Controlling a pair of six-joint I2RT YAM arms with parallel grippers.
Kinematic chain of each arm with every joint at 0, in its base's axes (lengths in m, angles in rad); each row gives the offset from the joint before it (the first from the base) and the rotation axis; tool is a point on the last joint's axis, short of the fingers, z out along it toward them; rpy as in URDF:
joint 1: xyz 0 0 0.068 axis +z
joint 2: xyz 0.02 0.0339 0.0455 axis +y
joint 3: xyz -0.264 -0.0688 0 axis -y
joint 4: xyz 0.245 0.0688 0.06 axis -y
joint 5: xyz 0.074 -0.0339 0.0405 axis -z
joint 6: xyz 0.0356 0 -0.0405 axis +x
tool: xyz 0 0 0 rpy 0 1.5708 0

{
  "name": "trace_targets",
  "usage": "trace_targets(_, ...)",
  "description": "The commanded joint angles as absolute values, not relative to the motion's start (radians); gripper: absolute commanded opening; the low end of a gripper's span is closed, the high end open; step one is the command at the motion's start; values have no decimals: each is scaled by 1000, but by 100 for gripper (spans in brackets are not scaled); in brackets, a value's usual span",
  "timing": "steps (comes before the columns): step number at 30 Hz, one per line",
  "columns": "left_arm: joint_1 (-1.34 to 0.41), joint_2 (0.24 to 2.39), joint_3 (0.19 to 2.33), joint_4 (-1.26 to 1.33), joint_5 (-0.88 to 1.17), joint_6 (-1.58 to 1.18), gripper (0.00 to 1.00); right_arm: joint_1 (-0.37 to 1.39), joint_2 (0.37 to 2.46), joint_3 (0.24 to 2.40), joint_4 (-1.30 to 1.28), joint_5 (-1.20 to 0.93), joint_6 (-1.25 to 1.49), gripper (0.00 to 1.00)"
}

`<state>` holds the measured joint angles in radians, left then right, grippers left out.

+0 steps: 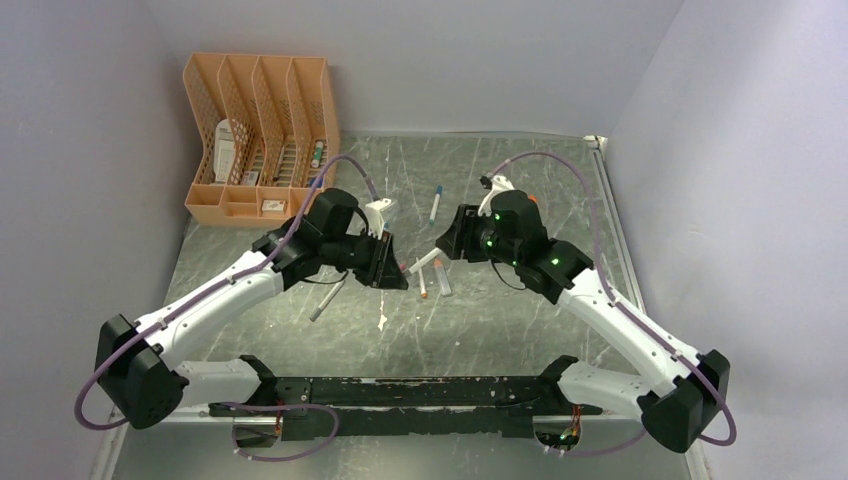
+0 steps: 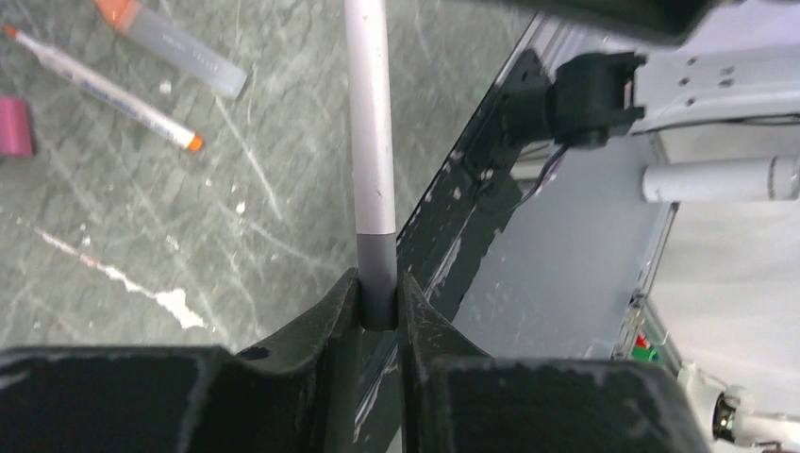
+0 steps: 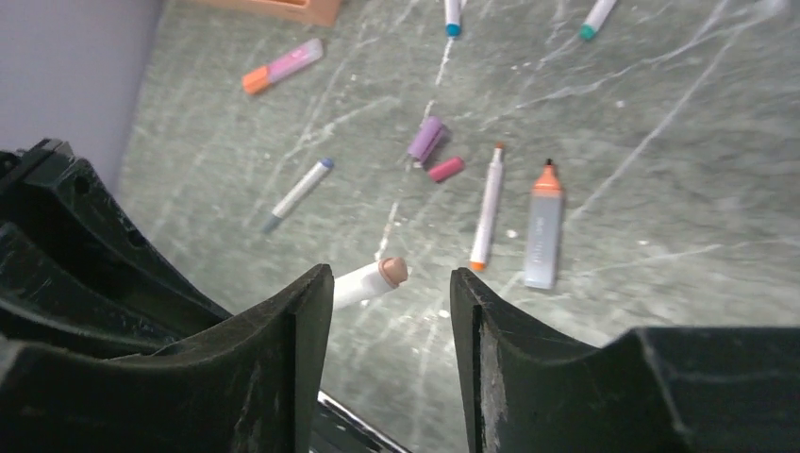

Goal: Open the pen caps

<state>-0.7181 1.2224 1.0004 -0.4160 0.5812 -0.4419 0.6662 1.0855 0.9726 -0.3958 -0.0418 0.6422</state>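
Observation:
My left gripper is shut on the dark grey end of a long light-grey pen, which sticks straight out from the jaws. In the top view the left gripper points this pen at my right gripper. In the right wrist view the right gripper is open and empty, with the pen's tan end just ahead of the gap between its jaws. A loose purple cap and a pink cap lie on the table. The pink cap also shows in the left wrist view.
A thin white pen with orange ends and a grey highlighter with an orange end lie side by side. A blue-ended pen and an orange-pink highlighter lie farther off. An orange desk organiser stands at the back left.

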Motion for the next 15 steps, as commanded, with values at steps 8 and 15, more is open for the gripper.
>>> trace_targets(8, -757, 1285, 1090, -805, 543, -255, 25, 954, 1147, 1170, -739, 197, 159, 49)
trace_targets(15, -768, 1282, 1108, -824, 569, -227, 26, 1059, 1135, 1121, -707, 133, 19, 49)
